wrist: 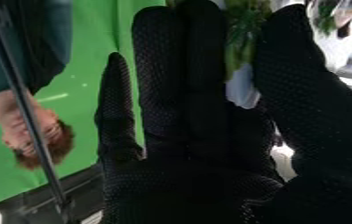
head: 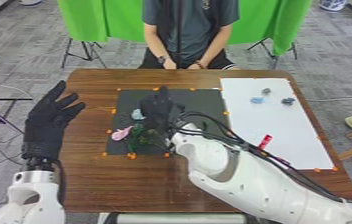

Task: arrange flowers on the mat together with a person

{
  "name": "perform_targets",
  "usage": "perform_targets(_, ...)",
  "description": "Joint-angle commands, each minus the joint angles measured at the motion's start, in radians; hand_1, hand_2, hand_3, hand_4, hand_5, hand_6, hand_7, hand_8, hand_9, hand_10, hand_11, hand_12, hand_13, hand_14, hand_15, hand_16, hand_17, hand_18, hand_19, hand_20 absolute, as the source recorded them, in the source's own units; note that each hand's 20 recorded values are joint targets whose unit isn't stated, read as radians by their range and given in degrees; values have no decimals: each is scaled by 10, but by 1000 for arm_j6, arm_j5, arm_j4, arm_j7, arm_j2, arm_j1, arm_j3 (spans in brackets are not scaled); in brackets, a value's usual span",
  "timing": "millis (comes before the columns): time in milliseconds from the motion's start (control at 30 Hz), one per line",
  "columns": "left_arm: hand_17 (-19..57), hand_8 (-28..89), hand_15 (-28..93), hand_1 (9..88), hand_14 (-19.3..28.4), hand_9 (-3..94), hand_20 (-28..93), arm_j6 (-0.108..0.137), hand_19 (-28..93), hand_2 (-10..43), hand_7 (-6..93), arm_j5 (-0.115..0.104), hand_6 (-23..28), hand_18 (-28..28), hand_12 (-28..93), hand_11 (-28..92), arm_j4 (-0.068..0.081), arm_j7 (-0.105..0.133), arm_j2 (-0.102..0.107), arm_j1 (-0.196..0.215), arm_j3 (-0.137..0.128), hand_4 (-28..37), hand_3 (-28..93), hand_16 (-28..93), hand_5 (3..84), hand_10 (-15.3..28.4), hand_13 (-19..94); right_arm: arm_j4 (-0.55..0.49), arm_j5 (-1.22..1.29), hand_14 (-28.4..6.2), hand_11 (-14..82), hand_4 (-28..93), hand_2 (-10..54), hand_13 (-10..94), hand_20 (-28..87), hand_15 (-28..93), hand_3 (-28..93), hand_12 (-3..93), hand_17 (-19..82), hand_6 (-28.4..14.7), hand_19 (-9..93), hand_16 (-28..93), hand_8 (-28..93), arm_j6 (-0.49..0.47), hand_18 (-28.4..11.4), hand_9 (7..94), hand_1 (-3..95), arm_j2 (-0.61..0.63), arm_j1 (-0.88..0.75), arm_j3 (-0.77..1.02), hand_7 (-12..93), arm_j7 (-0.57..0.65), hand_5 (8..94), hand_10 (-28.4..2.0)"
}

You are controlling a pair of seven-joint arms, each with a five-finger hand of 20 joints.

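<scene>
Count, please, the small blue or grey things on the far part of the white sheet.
3: a light blue one, a grey one just beyond it, and a dark blue one to their right. None seems hidden.

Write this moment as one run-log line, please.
Right hand: over dark mat | pale-blue flower: just left of that hand | pink flower: mat's left side | left hand: open, left of mat | right-hand grip: unclear
</scene>
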Motion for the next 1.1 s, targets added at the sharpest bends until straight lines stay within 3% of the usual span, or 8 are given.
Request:
perform_targets(33, -64, -81, 492, 228, 273, 374, 231, -17, 545, 50, 90, -5, 55, 260, 93, 213, 17, -13, 0, -16, 16, -283, 780, -80, 379, 180, 288, 38, -42, -61, 212, -283, -95, 661, 172, 513, 637, 342, 147, 77, 600, 251, -26, -59, -186, 783, 526, -42, -23, 5, 177, -4, 827, -80)
perform_targets(533, -65, -81, 492, 230, 273, 374, 235, -26, 542, 50, 94, 7, 58, 259, 93, 214, 12, -45, -14, -4, 4, -283, 780, -81, 378, 181, 288, 39, -128, -73, 282, -283, -95, 626, 198, 536, 650, 264, 128, 78, 574, 182, -48, -138, -179, 725, 493, -52, -88, 50, 193, -67, 783, -88)
perform_targets(767, -65, -82, 492, 231, 273, 373, 236, -21, 542, 50, 95, 4, 59, 260, 93, 215, 8, -44, -13, 8, 4, -283, 781, -80, 378, 182, 288, 21, -127, -82, 359, -283, -95, 598, 213, 557, 685, 194, 113, 74, 573, 169, -63, -157, -179, 666, 445, -49, -94, 62, 205, -82, 723, -102)
perform_targets(1100, -65, -82, 493, 233, 273, 374, 237, -13, 541, 51, 96, 0, 59, 259, 93, 216, 4, -37, -4, 20, 5, -282, 780, -80, 378, 182, 288, -9, -92, -86, 376, -283, -95, 572, 218, 572, 773, 185, 104, 63, 577, 158, -155, -140, -182, 627, 381, -40, -74, 56, 204, -80, 626, -111)
